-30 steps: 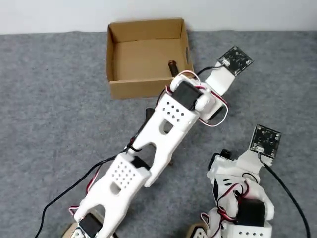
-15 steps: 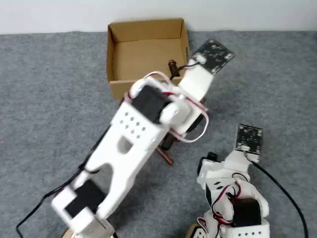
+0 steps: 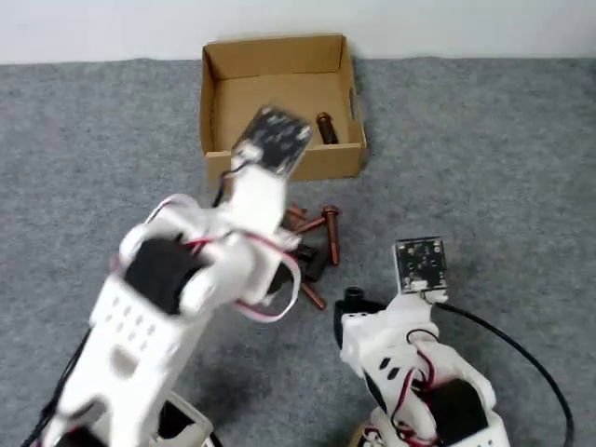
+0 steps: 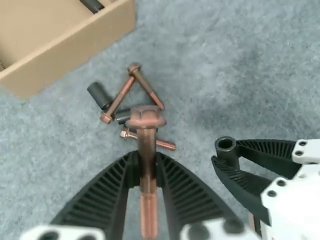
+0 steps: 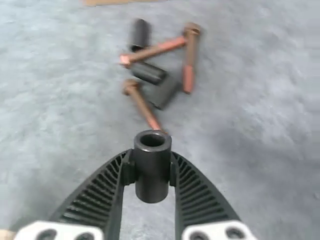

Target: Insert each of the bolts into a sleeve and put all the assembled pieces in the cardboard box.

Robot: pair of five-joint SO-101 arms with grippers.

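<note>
A cardboard box (image 3: 270, 58) sits on the grey desk (image 3: 484, 158), one assembled piece (image 3: 324, 128) inside by its right wall. Loose bolts (image 3: 332, 237) lie just in front, partly under the left arm (image 3: 177, 279).

A grey carpeted table (image 3: 503, 168) runs back to a plain white wall (image 3: 93, 28).

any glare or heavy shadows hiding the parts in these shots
High view: even light, no glare on the grey mat, only soft shadow inside the cardboard box. Left wrist view: the bolt in the left pincer shows a dull sheen, nothing washed out. Right wrist view: the sleeve in the right pincer has a shaded bore.
</note>
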